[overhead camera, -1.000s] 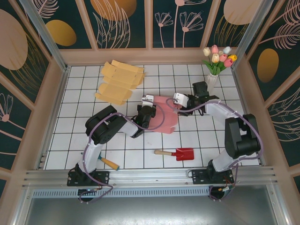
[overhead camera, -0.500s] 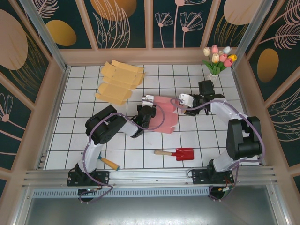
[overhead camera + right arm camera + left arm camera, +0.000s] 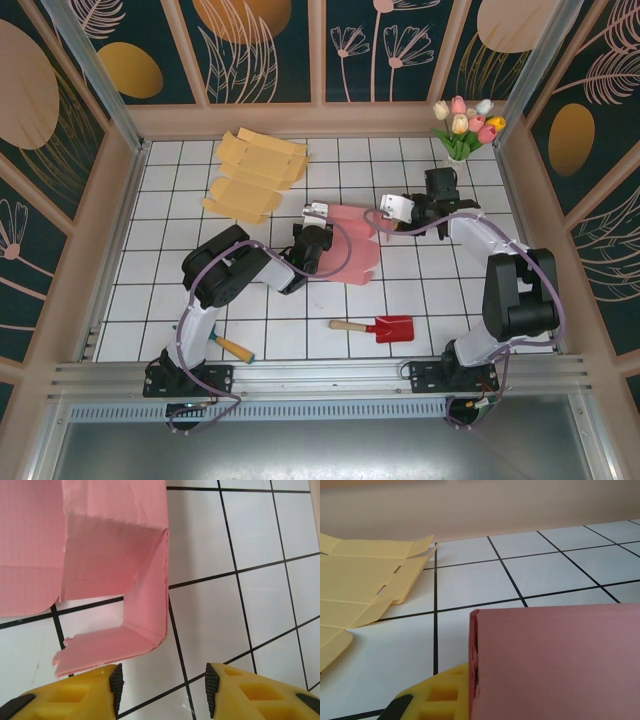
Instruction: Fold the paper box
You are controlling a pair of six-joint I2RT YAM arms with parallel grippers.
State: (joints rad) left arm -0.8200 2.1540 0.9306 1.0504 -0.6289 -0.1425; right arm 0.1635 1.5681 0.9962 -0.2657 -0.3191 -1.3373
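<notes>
The pink paper box (image 3: 352, 247) lies partly folded on the tiles in the middle of the table. My left gripper (image 3: 321, 224) is shut on its left edge. In the left wrist view the pink panel (image 3: 555, 660) stands upright against a yellow finger (image 3: 442, 695). My right gripper (image 3: 384, 219) hovers just off the box's right side, open, with bare tile between its pads (image 3: 116, 686). A raised pink side wall and a bent flap (image 3: 107, 647) lie just beyond its left finger.
Flat yellow cardboard sheets (image 3: 254, 175) lie at the back left, also in the left wrist view (image 3: 360, 585). A vase of tulips (image 3: 461, 135) stands at the back right. A red toy shovel (image 3: 381, 327) and a wooden-handled tool (image 3: 233, 348) lie near the front.
My right gripper has drawn back a little to the right and rearward, off the box's right side. The left gripper and the box have stayed put.
</notes>
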